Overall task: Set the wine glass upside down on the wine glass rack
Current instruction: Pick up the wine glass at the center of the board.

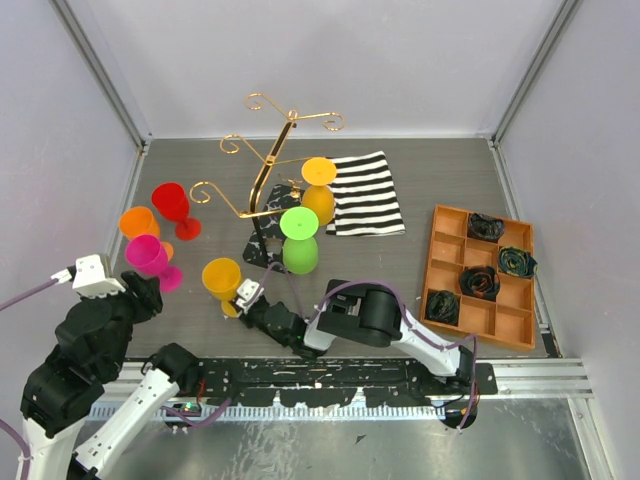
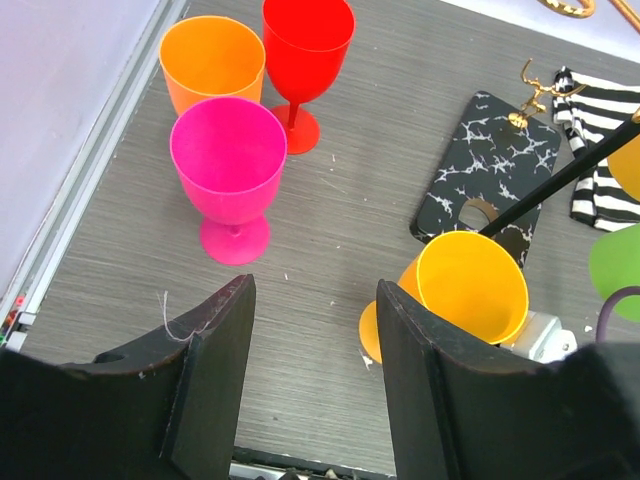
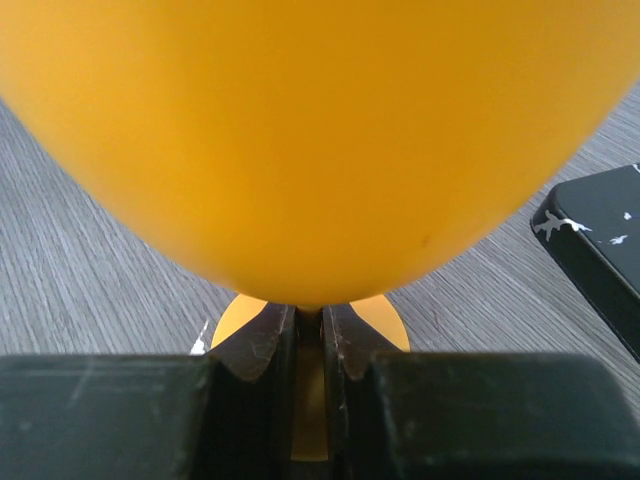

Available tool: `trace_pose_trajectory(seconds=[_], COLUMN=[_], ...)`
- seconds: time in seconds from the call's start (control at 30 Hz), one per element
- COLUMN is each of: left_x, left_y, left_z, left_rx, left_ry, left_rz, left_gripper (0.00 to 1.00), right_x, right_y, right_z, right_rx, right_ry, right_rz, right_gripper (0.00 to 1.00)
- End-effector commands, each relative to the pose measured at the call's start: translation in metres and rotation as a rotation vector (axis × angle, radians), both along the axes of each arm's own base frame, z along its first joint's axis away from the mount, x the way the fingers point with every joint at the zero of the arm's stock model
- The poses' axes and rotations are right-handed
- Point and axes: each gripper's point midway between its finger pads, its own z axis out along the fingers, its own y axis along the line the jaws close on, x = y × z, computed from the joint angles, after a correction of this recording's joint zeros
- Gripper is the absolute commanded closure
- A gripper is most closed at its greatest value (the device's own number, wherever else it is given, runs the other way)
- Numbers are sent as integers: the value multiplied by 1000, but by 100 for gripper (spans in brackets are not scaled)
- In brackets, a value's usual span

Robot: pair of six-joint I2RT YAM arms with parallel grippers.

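Observation:
The wine glass (image 1: 221, 275) is yellow-orange and stands upright on the table, left of the rack's base. Its bowl (image 3: 320, 140) fills the right wrist view. My right gripper (image 1: 243, 298) (image 3: 310, 345) is shut on its thin stem, just above the round foot. The wine glass rack (image 1: 270, 170) is a gold wire stand on a black veined base (image 1: 262, 240) (image 2: 490, 175) (image 3: 600, 240). A green glass (image 1: 299, 240) and an orange-yellow glass (image 1: 319, 190) hang on it upside down. My left gripper (image 1: 148, 292) (image 2: 310, 380) hovers open and holds nothing, with the yellow-orange glass (image 2: 470, 290) just right of it.
Pink (image 2: 228, 165), red (image 2: 305, 50) and orange (image 2: 210, 60) glasses stand upright at the left, near the wall. A black-and-white striped cloth (image 1: 365, 192) lies right of the rack. An orange compartment tray (image 1: 480, 310) with dark items sits at the right.

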Motion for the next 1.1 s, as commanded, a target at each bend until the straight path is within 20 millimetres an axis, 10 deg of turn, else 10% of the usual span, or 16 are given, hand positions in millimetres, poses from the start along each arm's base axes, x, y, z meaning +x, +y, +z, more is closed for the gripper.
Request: trace_pose_trajectory(seconds=[0.0,0.6,1.07], left_x=[4,0,-8], left_y=[-2,-15,-33], left_z=[0,51,48], left_rx=[-18,-67,-174], left_ry=[-23,-115,-59], left_rz=[7,-91,-159], left_gripper=[41,15,13], right_x=[-2,-55,-119], right_y=[-4,-39,-69], right_z=[47,85,109], right_rx=[65,-22,-105], right_ry=[-34,9,133], right_rz=[0,124,289], right_gripper=[99,99,99])
